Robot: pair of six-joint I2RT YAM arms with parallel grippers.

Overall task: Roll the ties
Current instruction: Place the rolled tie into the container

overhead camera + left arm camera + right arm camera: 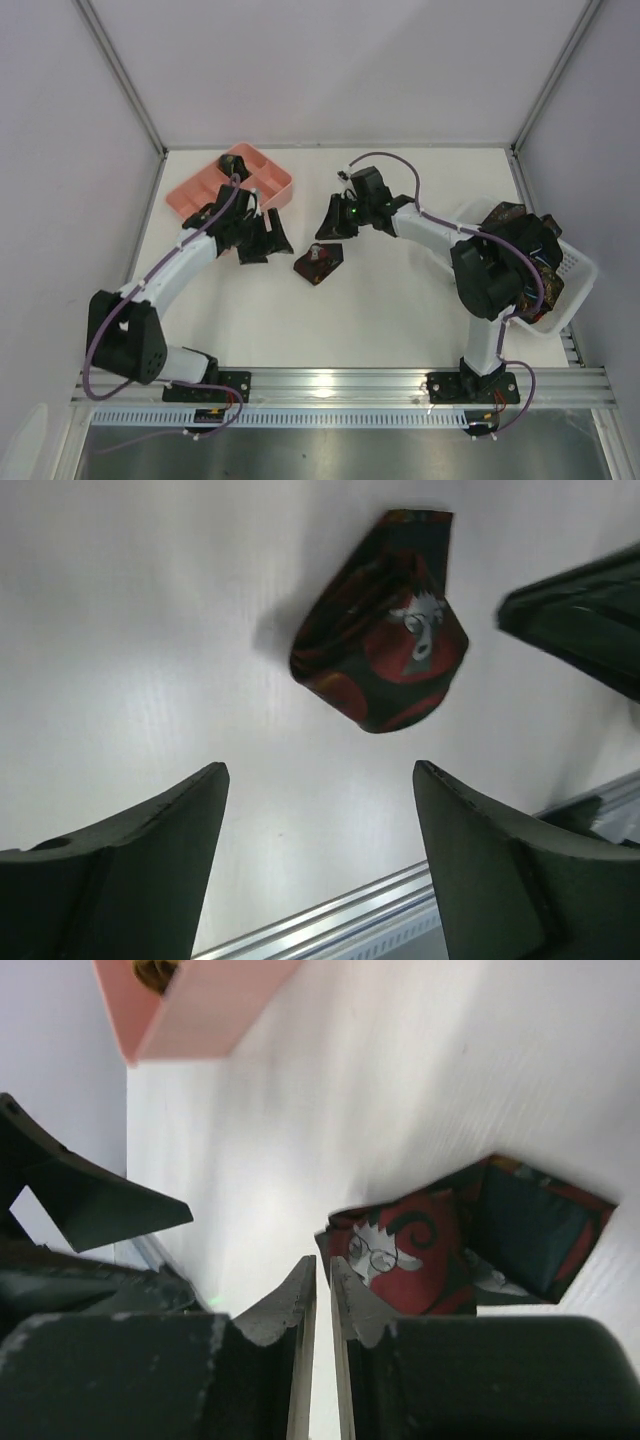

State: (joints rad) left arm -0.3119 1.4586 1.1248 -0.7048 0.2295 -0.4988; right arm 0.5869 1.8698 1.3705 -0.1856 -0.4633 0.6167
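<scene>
Rolled tie loose on the bench, gripped by nothing. Left pincer just left of the tie, fingers wide apart, empty. Right pincer just behind the tie, fingers nearly together, clamping nothing.

The left arm reaches forward and to the right from its base. The left gripper points down with its jaws wide apart and holds nothing. The right arm bends at the elbow and stretches to the left, and the right gripper has its jaws almost together, with only a thin gap, also empty.
</scene>
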